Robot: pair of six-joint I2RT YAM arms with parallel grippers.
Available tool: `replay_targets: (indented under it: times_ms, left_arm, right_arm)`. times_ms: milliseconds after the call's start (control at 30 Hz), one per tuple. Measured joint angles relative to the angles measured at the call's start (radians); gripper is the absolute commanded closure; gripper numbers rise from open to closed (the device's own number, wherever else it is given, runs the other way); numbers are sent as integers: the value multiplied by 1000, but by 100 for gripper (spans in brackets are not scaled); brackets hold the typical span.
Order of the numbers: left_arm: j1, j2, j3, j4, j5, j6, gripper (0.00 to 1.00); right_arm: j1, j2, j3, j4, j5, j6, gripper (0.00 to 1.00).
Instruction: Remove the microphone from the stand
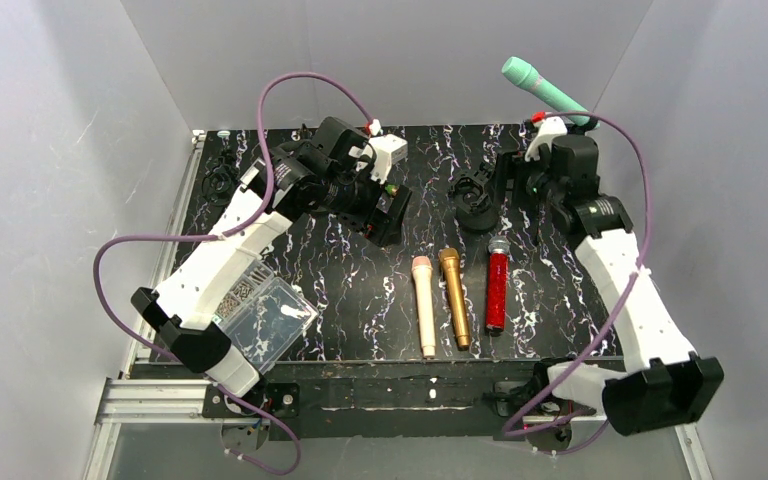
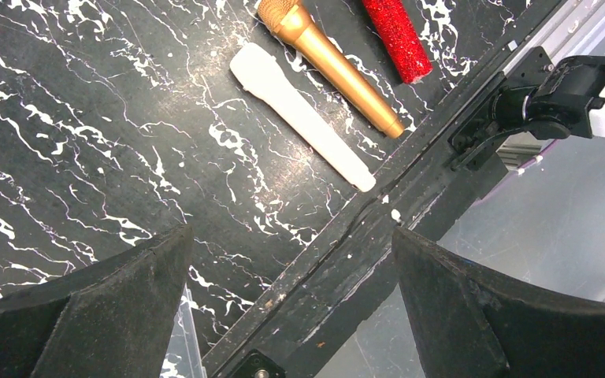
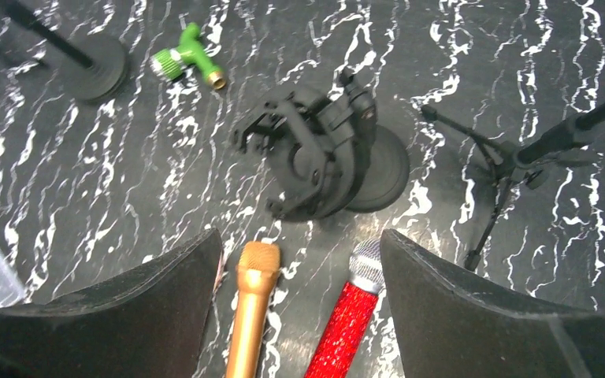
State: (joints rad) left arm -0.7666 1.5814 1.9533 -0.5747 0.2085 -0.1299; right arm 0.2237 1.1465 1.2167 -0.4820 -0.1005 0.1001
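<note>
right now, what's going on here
The left pincer and right pincer are open and empty. A pink microphone, gold microphone and red microphone lie side by side on the table. The right pincer hangs above the gold and red ones, near an empty black holder. A teal microphone sits raised at back right.

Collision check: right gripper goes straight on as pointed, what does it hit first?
Likely the table between the heads of the gold microphone and red microphone; depth is unclear.
</note>
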Motion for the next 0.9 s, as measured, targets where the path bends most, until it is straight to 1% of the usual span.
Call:
replay_targets:
  times_ms: [200,333,467,633,767,900]
  left_arm:
    - [0,-2,0,0,1,-1,2]
    - [0,-2,0,0,1,-1,2]
    - [0,-2,0,0,1,-1,2]
    - [0,-2,0,0,2,-4,2]
    - [0,-2,0,0,5,-5,2]
    - [0,-1,0,0,6,-5,2]
  right_arm:
    - [-13,190,85,30,58,2,17]
    - [-15,297,100,32,66,2,17]
    - [-15,348,100,28,63,6,17]
    - [-15,360,100,32,60,4,18]
    - [-15,414,114,35,47,-1,22]
    - [-16,485,133,35,19,-1,33]
